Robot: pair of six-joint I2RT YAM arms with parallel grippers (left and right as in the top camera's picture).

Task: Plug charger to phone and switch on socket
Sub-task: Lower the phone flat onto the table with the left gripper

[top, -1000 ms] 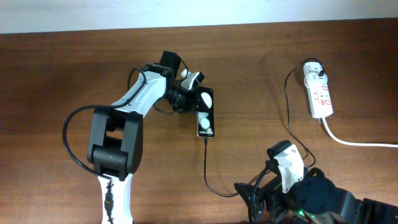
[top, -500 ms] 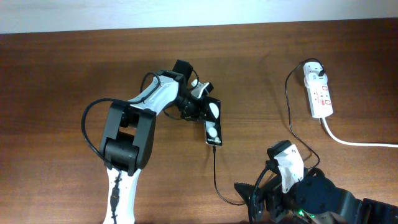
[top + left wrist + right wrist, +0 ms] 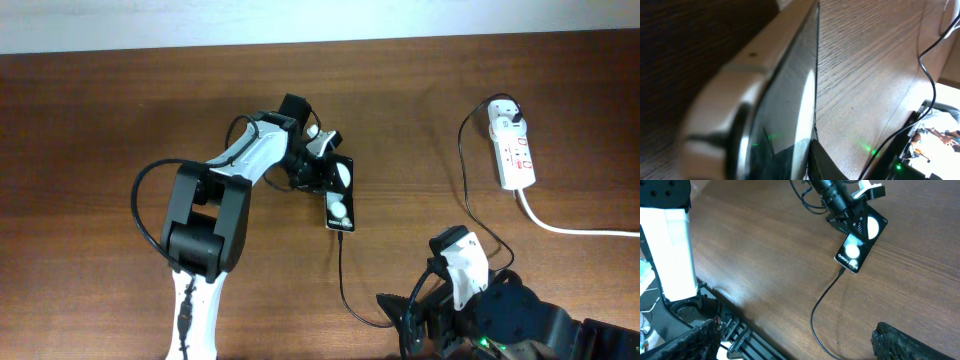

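Phone (image 3: 338,198) swings back a touch: half a second ago its lower end had kicked out toward the right arm's side, and now it sits a little nearer the left arm. A second ago the whole handset lay further up the table (image 3: 100,120) and further over toward the left arm's side. It travels with the left gripper (image 3: 318,165), which is planted on its upper end, so this reads as steering the phone about. Whether those jaws actually pinch it I cannot tell, because the wrist view is just a blurred edge of glass against wood. The charger (image 3: 340,270) comes along too. Its tip looks seated in the phone's lower end, and the black cable trails down the table, passes under the right arm and climbs to the socket (image 3: 515,150) on the far right, where its plug (image 3: 503,112) sits in the top end. So my read is that the plugging-in is done and the switch is what remains. The socket lies well apart from both arms. The right gripper (image 3: 797,325) hangs high with its fingers spread wide, holding nothing. As for writing, the right wrist view shows white lettering near the phone's lower edge that starts "Galaxy", with the rest too small to make out. The socket carries red marks by its switches, but no lettering there is readable, and its thick white cord (image 3: 570,228) runs off to the right.
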